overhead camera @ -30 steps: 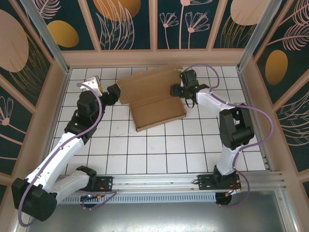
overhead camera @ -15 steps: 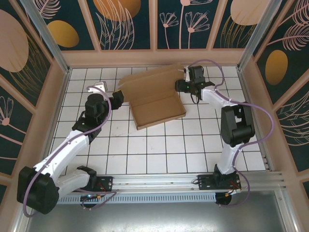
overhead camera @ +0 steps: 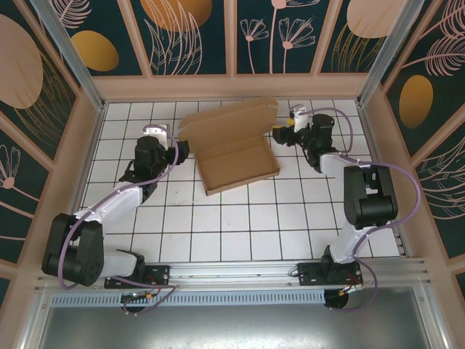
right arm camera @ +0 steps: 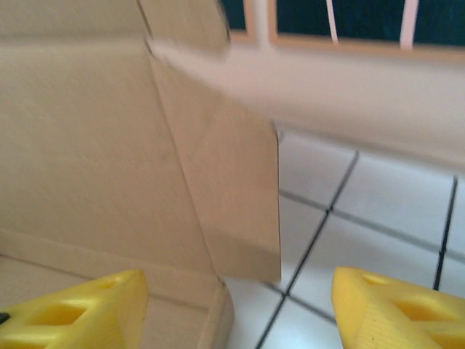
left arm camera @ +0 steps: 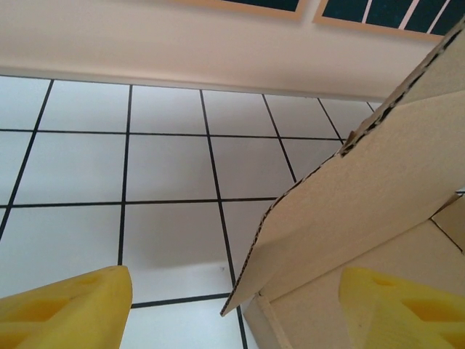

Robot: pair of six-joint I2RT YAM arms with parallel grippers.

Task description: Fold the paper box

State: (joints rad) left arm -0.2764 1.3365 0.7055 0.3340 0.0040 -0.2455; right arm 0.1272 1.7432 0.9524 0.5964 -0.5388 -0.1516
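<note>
Between both arms' fingers [left arm camera: 65,309]: nothing

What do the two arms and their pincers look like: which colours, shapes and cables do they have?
The left arm and the right arm have white tube-like links and bulky black joints. A lilac cable loops loosely along each one. The left pincer and the right pincer have black bodies. Their fingers are bright yellow moulded wedges with shallow recesses. No markings are readable.
</note>
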